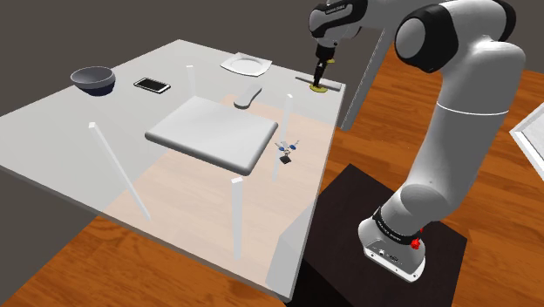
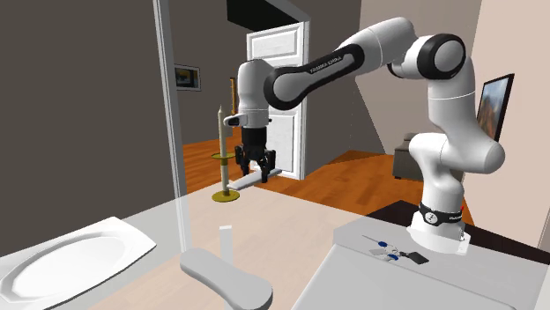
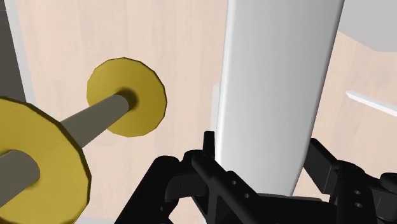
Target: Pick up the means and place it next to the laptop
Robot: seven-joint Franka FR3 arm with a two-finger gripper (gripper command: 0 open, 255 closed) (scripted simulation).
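My jaws grip the long, flat, pale grey bar (image 3: 273, 83) mid-length; I judge it stiff, light, perhaps slippery.

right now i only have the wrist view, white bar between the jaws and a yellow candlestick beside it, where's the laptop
Observer: In the shoulder view the laptop lies shut in the middle of the table, nearer the stand than the bar is.
Operator: anything close to it
Observer: Keys lie just off its corner on that view's right.
Operator: how tall is the candlestick
Observer: In the second exterior view the candlestick stands upright, with its tip above the jaws.
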